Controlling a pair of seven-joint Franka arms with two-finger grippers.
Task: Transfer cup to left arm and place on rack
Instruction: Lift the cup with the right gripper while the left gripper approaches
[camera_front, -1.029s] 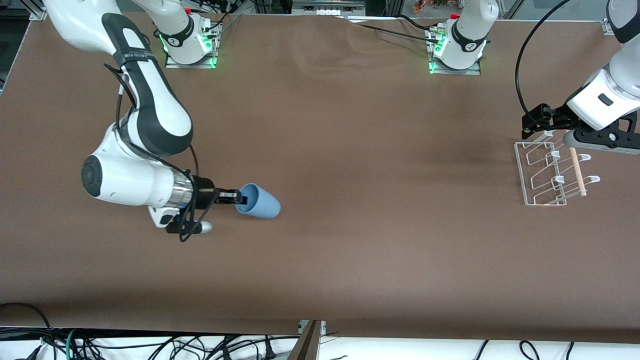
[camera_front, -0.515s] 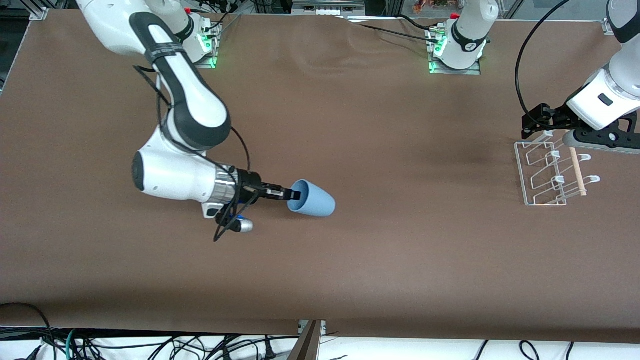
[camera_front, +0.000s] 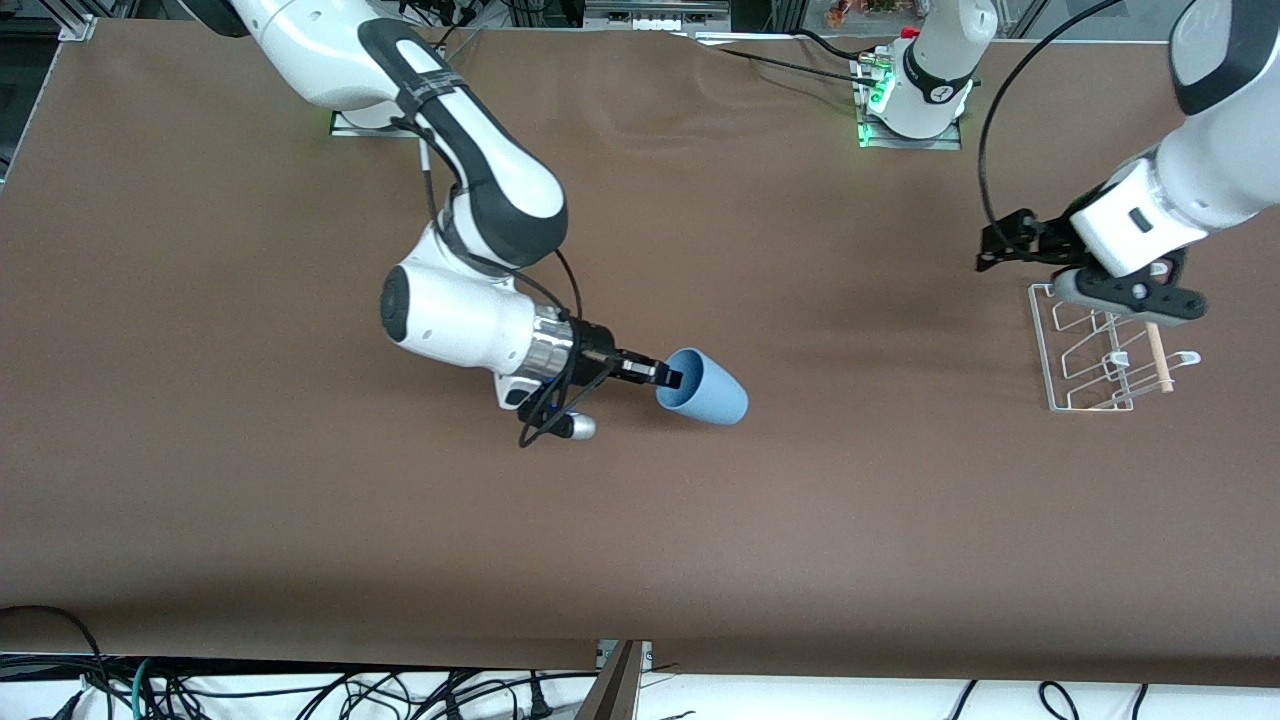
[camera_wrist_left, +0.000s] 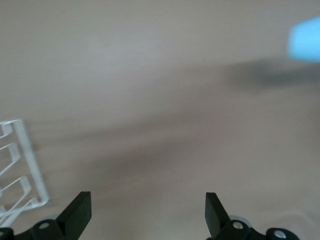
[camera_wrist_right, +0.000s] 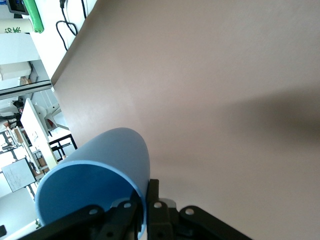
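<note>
My right gripper (camera_front: 668, 379) is shut on the rim of the light-blue cup (camera_front: 706, 387), holding it on its side over the middle of the table, mouth toward the gripper. In the right wrist view the cup (camera_wrist_right: 95, 180) fills the corner, its wall pinched between the fingers (camera_wrist_right: 152, 192). My left gripper (camera_front: 1000, 250) is open and empty over the table beside the white wire rack (camera_front: 1095, 350), toward the left arm's end. In the left wrist view its fingertips (camera_wrist_left: 80, 207) stand wide apart, with the rack (camera_wrist_left: 20, 165) at one edge and the cup (camera_wrist_left: 305, 37) a blue blur at another.
The brown table cloth (camera_front: 640, 520) is bare around the cup. The arm bases (camera_front: 910, 100) stand along the table's edge farthest from the front camera. Cables hang below the table's nearest edge.
My right arm has carried the cup across the table toward the left arm's end. My left gripper has moved from over the rack toward the middle of the table.
</note>
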